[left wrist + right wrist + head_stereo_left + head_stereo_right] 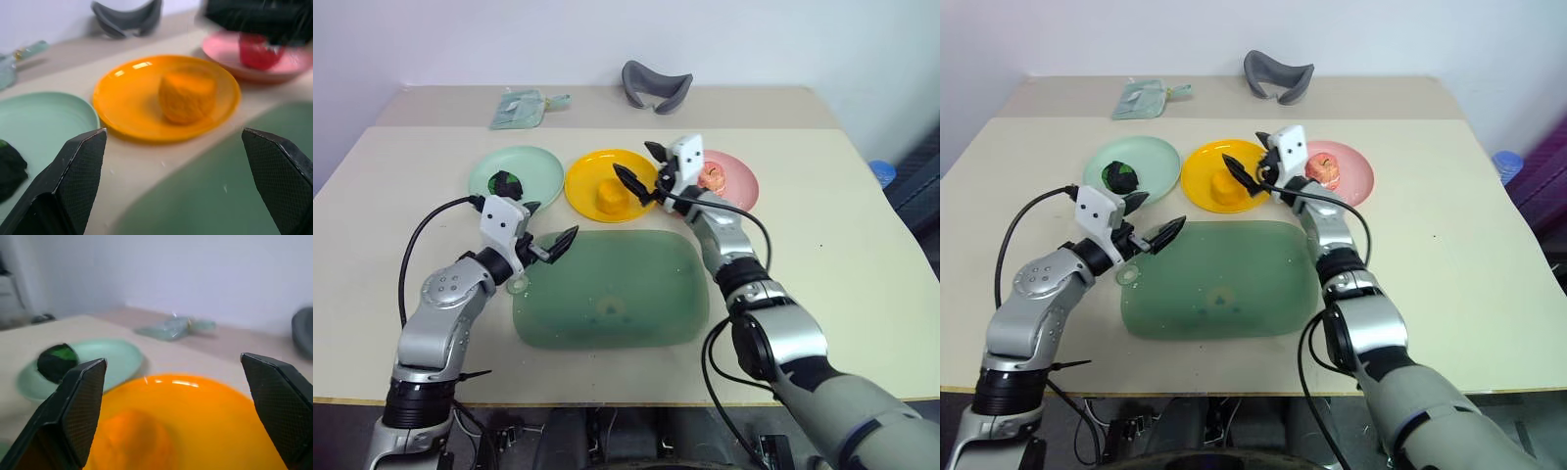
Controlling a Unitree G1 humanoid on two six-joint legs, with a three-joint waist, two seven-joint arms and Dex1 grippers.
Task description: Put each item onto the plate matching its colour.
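Three plates stand in a row. The mint green plate (540,164) holds the dark green fruit (506,182). The orange fruit (610,198) rests on the yellow plate (585,176), and the red apple (711,176) on the pink plate (742,186). My right gripper (635,160) hovers open above the right side of the yellow plate, holding nothing. My left gripper (553,222) is open and empty over the tray's far-left corner, pointing toward the yellow plate. The left wrist view shows the orange fruit (187,95) ahead between its fingers.
A large sage-green tray (607,289) lies in front of the plates. A grey curved band (656,86) and a pale green pouch (519,106) lie at the back of the table. A blue object (881,172) sits beyond the right edge.
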